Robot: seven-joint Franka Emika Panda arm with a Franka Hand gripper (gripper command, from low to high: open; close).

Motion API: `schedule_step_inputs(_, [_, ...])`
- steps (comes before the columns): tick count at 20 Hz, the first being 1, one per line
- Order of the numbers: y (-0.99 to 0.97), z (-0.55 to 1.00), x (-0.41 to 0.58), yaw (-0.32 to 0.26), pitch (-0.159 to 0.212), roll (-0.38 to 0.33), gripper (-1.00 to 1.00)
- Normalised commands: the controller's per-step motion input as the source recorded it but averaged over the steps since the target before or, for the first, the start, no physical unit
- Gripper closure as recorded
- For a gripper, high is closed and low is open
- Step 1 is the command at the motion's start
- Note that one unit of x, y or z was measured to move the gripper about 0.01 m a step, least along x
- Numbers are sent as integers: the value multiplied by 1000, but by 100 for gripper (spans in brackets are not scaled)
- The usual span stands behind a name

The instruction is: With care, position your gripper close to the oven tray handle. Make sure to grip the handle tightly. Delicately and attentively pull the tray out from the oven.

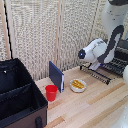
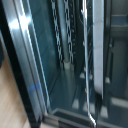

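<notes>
Jaw state cannot be told: in the exterior view the gripper (image 1: 95, 64) is seen only as a white, rounded end piece hanging low over the oven door, and the fingers are not resolved; in the wrist view no finger is visible at all.

The gripper is positioned just above the open oven door, which lies flat and projects toward the table front. The oven door's handle (image 1: 96, 74) runs along its front edge as a thin dark bar. Contact between gripper and handle cannot be confirmed (approx. touching or just above). The placement is judged to suit reaching into the oven for the rack.

In the wrist view a thin bright rod (image 2: 89, 65) is seen running the length of the picture, w/ the oven (image 2: 60, 55) interior and its notched side rails behind it. This is judged to be the edge of the wire rack seen close up.

Farther out on the wooden table (image 1: 95, 107) are a small round dish of yellow food (image 1: 77, 85), a blue upright panel (image 1: 56, 75), a red cup (image 1: 51, 92) and a big black open case (image 1: 17, 97). All stand well apart from the rack, so the pull path appears unobstructed.

No brand, label or writing can be read in either view (res. too low).
</notes>
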Motion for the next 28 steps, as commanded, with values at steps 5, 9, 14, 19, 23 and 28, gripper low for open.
schedule_step_inputs(5, [-675, 22, 200, 1, 3, 20, -100])
schedule_step_inputs(9, [-451, 105, 69, 31, 2, -17, 100])
schedule_step_inputs(14, [-62, 192, -35, 20, 0, -126, 100])
schedule_step_inputs(19, [140, 239, -1, 0, 0, -193, -100])
schedule_step_inputs(23, [176, 191, 31, 0, 14, -237, 100])
schedule_step_inputs(28, [20, 22, 110, 0, 59, -139, 100])
